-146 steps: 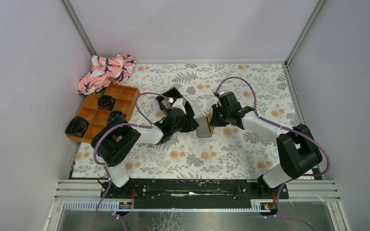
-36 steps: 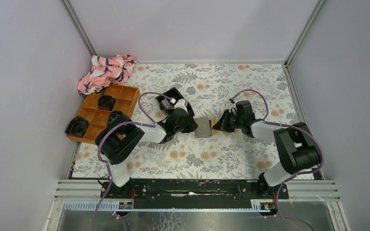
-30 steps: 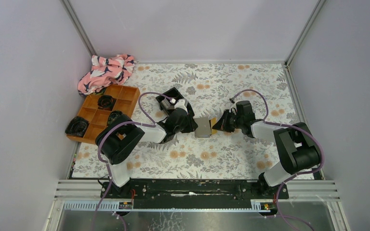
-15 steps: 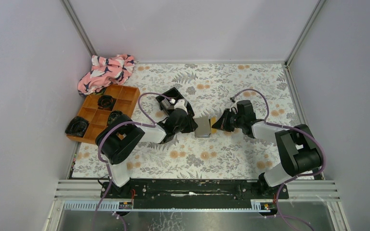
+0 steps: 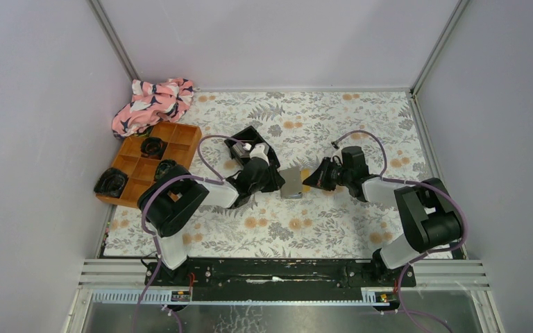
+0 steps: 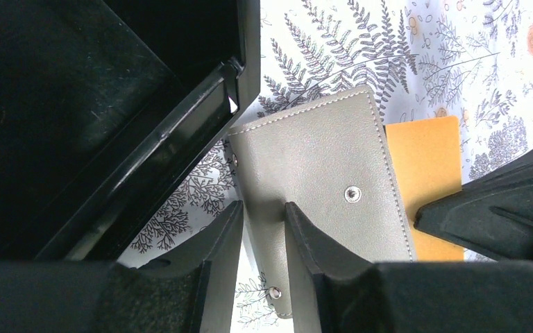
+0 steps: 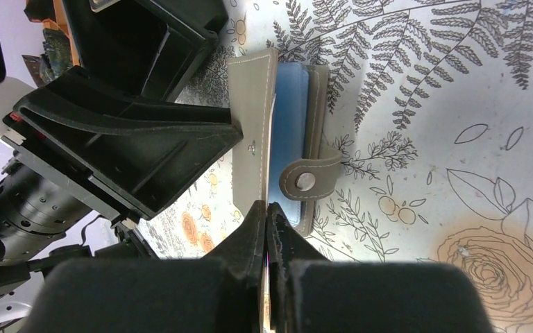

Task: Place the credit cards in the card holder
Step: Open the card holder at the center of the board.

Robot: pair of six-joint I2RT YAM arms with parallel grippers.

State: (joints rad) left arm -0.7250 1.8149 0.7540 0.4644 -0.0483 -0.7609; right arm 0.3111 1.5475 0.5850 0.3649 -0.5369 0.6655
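My left end effector [image 6: 262, 216], partly open, touches one cover of the small grey-taupe leather card holder [image 6: 319, 159], which sits mid-way across the floral-patterned surface [image 5: 319, 222]. My right end effector [image 7: 267, 208], pressed fully together, pinches the thin gold rectangular credit card [image 6: 423, 163], whose edge meets the holder's 3 o'clock side, against its blue lining.

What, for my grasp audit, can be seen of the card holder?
The card holder is a small grey-taupe, leather-look wallet with stitched edges and metal snap studs. It sits open on the floral cloth. One cover is raised, showing a blue-grey inside and a strap with a snap. The left gripper appears to touch the raised cover's edge. A gold card, held by the shut right gripper, pokes out from behind that cover.
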